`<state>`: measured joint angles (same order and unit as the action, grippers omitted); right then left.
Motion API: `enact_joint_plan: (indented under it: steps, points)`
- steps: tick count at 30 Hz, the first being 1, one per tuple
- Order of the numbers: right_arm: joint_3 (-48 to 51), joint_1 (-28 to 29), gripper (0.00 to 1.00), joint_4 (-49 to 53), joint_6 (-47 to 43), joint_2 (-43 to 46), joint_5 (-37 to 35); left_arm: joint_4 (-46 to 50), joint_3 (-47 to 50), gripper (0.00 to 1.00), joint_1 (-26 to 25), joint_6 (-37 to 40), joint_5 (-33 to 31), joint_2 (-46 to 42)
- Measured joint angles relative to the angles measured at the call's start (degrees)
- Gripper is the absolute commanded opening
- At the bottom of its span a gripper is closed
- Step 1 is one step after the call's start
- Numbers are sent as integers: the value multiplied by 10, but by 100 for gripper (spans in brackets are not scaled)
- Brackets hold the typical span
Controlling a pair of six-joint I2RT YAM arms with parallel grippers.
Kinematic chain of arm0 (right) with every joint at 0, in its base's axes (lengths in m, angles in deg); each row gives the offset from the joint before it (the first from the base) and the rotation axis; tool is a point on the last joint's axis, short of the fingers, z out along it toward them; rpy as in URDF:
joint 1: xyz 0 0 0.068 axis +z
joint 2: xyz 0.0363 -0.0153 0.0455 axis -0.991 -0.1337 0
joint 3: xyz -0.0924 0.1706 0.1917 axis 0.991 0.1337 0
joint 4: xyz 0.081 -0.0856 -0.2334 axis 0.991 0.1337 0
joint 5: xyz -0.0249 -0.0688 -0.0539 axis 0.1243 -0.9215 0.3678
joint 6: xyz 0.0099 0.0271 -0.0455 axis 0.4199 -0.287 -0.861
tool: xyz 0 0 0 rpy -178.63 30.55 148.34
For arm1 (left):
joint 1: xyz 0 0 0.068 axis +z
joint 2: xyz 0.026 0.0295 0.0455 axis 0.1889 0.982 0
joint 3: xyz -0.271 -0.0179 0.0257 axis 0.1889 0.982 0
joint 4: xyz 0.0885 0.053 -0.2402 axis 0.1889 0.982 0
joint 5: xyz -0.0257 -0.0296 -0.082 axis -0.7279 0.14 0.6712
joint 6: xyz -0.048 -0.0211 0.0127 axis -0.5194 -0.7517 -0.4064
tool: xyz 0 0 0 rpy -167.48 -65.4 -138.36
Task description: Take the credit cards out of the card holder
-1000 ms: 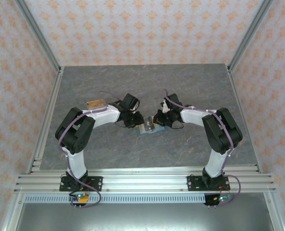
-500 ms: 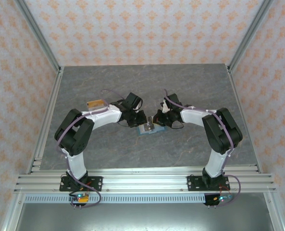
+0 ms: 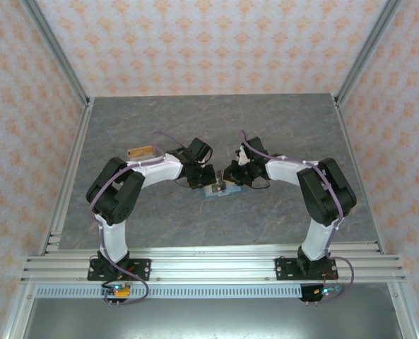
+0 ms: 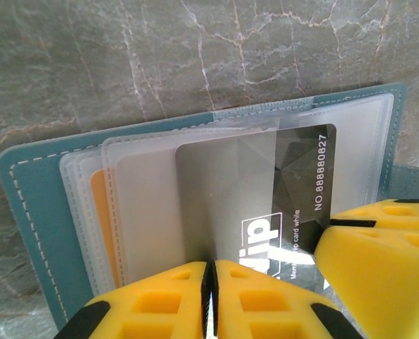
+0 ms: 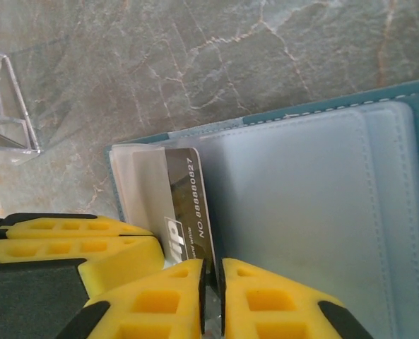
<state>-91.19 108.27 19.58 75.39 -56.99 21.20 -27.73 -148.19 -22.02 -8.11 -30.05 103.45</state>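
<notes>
The teal card holder point(image 4: 32, 212) lies open on the grey table, also seen at the card holder point(image 3: 216, 190) from above between both grippers. A dark credit card point(image 4: 301, 176) marked "vip" sticks halfway out of a clear sleeve point(image 4: 145, 191). An orange credit card point(image 4: 102, 212) sits under the sleeves at the left. My left gripper point(image 4: 209, 296) is pinched together on the near edge of the clear sleeve over the dark card. My right gripper point(image 5: 210, 296) stands with its pads slightly apart, and the dark credit card's point(image 5: 188, 205) edge lies in the gap.
A clear box point(image 5: 8, 106) holding something orange-tan point(image 3: 140, 151) stands on the table to the left, behind my left arm. Metal frame rails point(image 3: 209, 263) run along the near edge. Patterned walls point(image 3: 209, 42) close in the table.
My left gripper has shifted slightly to the right over the card holder next to the right gripper. The right arm has stayed in place.
</notes>
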Motion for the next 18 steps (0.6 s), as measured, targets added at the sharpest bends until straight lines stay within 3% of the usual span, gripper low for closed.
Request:
enact_joint_plan:
  steps: [10, 18]
  points:
    - [4, -6, 18, -30, 30, -23, 25, -10, 7, 13, 0, -10, -1, 0]
    - [1, -5, 25, -18, 18, -23, 15, -15, 7, 11, 0, -13, 0, 1]
